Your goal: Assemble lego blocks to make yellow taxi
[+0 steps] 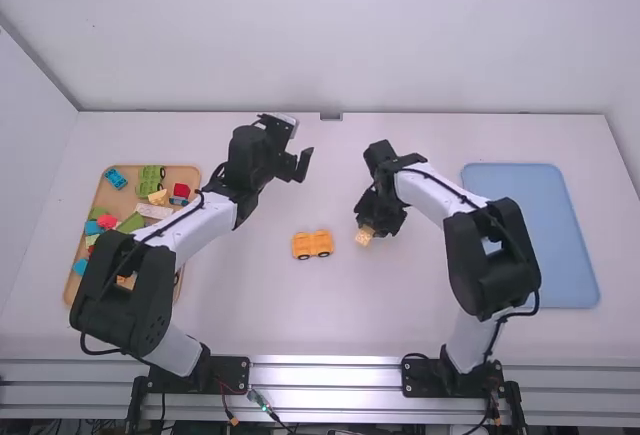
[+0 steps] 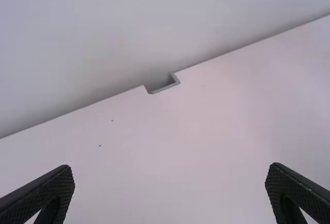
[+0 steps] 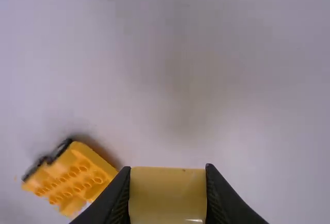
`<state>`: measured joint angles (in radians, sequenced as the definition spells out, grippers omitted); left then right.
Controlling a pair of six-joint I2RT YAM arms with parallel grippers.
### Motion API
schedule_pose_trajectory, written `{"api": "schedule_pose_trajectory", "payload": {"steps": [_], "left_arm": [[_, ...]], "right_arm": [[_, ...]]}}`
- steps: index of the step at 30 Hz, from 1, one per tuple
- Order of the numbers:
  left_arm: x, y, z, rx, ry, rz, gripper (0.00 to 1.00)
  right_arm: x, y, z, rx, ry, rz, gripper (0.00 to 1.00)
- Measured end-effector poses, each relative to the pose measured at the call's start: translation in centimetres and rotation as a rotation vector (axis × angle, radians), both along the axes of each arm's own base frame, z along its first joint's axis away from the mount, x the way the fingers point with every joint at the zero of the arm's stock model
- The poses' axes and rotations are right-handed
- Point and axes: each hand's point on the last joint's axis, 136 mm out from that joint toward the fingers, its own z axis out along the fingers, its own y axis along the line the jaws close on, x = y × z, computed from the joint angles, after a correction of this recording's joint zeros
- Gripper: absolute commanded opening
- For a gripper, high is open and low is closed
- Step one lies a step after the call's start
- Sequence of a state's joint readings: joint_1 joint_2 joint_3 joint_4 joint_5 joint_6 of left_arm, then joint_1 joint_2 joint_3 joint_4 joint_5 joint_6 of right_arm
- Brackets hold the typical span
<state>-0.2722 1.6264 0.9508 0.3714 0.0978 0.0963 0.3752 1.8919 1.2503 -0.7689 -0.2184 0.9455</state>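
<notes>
My left gripper (image 1: 302, 145) stands wide, while my right gripper (image 1: 368, 225) pinches a yellow block (image 1: 363, 238) near the orange-yellow wheeled base (image 1: 312, 244) on the table (image 1: 270, 305). Coloured blocks (image 1: 148, 183) fill a wooden tray (image 1: 188, 171), partly hidden behind my left arm (image 1: 190, 232); a blue tray (image 1: 540, 240) lies beside my right arm (image 1: 440, 195).
</notes>
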Motion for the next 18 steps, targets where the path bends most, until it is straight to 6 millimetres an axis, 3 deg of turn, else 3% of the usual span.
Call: {"api": "schedule_pose_trajectory", "payload": {"steps": [8,13,18], "left_arm": [[0.0,0.1,0.0,0.002,0.000,0.004,0.99],[0.0,0.1,0.0,0.002,0.000,0.006,0.99],[0.0,0.1,0.0,0.003,0.000,0.005,0.99]], "right_arm": [[1.3,-0.1,-1.2,0.055,0.040,-0.382,0.00],[0.1,-0.3,-3.0,0.062,0.104,-0.568,0.00],[0.2,-0.2,-4.0,0.084,0.106,-0.664,0.03]]}}
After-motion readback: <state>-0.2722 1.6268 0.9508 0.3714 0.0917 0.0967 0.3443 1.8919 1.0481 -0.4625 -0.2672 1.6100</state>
